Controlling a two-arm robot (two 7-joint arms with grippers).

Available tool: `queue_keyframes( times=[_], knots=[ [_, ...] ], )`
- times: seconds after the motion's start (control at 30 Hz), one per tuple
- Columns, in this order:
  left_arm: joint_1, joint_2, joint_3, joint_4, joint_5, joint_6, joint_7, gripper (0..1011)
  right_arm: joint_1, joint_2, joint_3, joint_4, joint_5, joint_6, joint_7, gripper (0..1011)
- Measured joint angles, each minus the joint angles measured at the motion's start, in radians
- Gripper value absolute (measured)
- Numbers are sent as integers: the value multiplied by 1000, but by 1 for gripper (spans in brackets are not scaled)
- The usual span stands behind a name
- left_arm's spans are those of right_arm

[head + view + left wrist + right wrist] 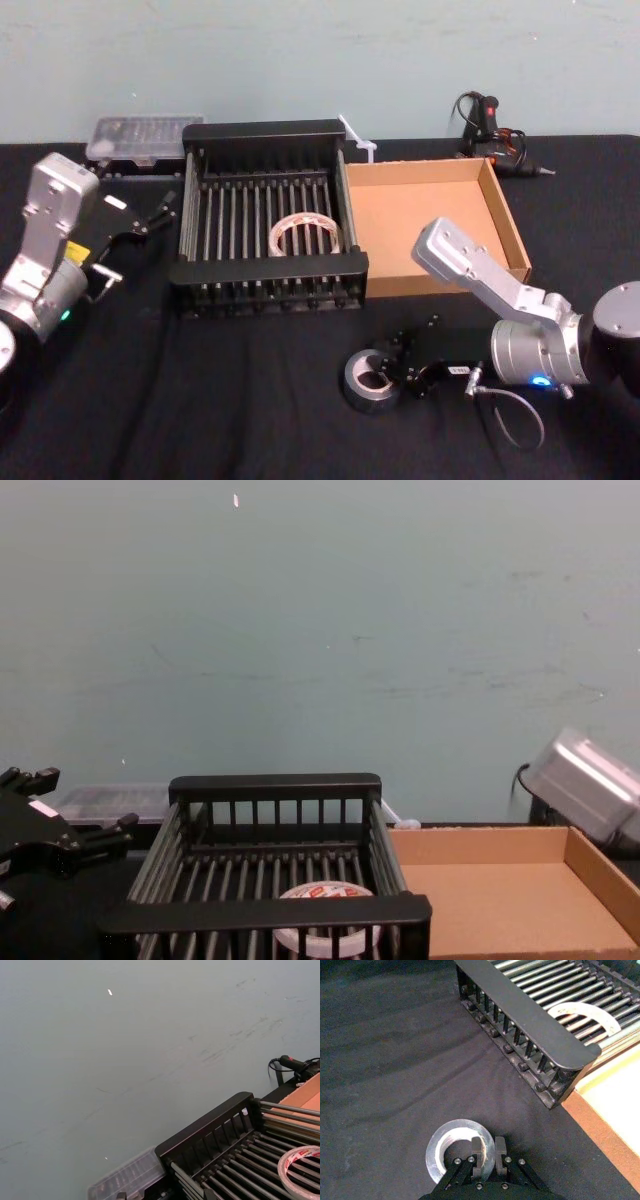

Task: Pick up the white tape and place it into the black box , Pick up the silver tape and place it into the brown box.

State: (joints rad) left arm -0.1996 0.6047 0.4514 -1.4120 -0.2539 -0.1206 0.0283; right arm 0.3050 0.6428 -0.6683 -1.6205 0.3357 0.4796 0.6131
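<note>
The silver tape (368,378) lies flat on the black cloth in front of the black box (270,270). My right gripper (400,368) is down at the roll's right side. In the right wrist view its fingers (479,1152) straddle the wall of the silver tape (451,1146), one inside the core and one outside, shut on it. The white tape (305,235) with red markings lies on the barred floor of the black box (270,912). The brown box (420,215) stands right of the basket, touching it. My left gripper (143,222) hangs open left of the basket.
A clear plastic bit case (140,135) sits behind the basket at the back left. A glue gun with cable (495,130) lies behind the cardboard tray. A small white piece (357,137) rests at the basket's back right corner. Black cloth covers the table.
</note>
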Motion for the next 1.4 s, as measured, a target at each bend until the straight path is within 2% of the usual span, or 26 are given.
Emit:
queue_keyframes(
  times=[0.33, 0.63, 0.77, 1.03, 1.4],
  knots=[
    [0, 0, 0, 0, 0, 0, 0, 1001, -8, 24, 30, -14, 28, -14, 2, 161],
    [0, 0, 0, 0, 0, 0, 0, 1001, -10, 28, 92, -2, 50, -15, -60, 161],
    [0, 0, 0, 0, 0, 0, 0, 1001, -4, 16, 123, 14, 55, -11, -97, 161],
    [0, 0, 0, 0, 0, 0, 0, 1001, 23, -29, 177, 65, 53, 9, -173, 161],
    [0, 0, 0, 0, 0, 0, 0, 1001, 67, -98, 218, 142, 21, 37, -239, 161]
  ],
)
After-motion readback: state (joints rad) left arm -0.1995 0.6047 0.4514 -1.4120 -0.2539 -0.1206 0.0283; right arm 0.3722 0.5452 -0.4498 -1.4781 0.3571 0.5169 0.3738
